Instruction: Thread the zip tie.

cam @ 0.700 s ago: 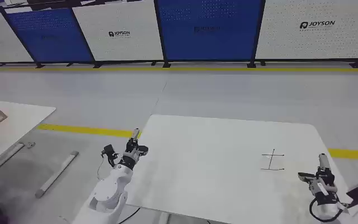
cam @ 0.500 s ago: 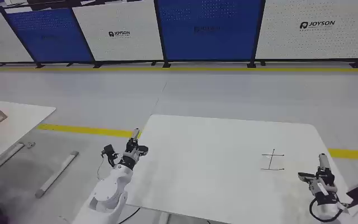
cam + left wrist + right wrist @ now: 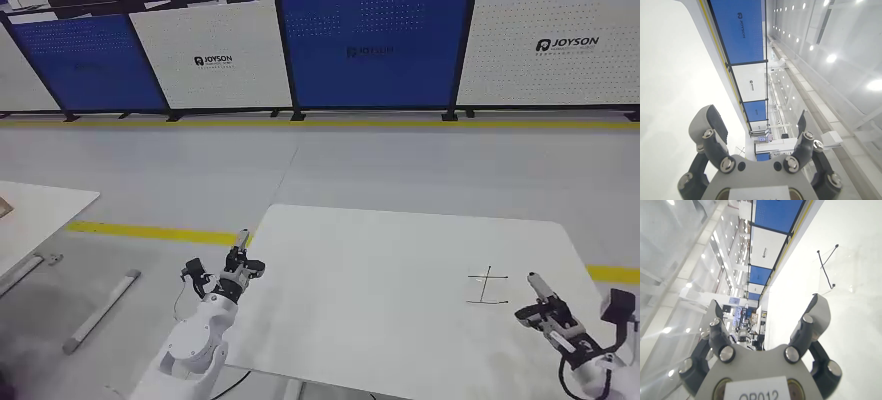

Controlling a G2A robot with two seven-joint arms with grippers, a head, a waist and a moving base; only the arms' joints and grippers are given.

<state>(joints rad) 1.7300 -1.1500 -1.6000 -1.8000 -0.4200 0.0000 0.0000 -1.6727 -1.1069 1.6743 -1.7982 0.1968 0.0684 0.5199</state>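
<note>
From above, three zip ties are lying on the table's (image 3: 380,300) 3 o'clock side, with the right end effector (image 3: 533,281) hovering near their 3 o'clock and the left end effector (image 3: 242,237) at the table's 9 o'clock edge. In the left wrist view, the left end effector's (image 3: 757,113) fingers are standing apart. In the right wrist view, the right end effector (image 3: 765,299) is gaping too, the zip ties (image 3: 822,265) lying beyond it.

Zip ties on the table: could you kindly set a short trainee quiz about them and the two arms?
1. True or false: the three zip ties lie crossed, one over the other two.
2. Which arm is nearer the zip ties? A. left arm B. right arm
3. Fill in: the jaws of both arms are ____.
Key: 1 true; 2 B; 3 open.
</note>
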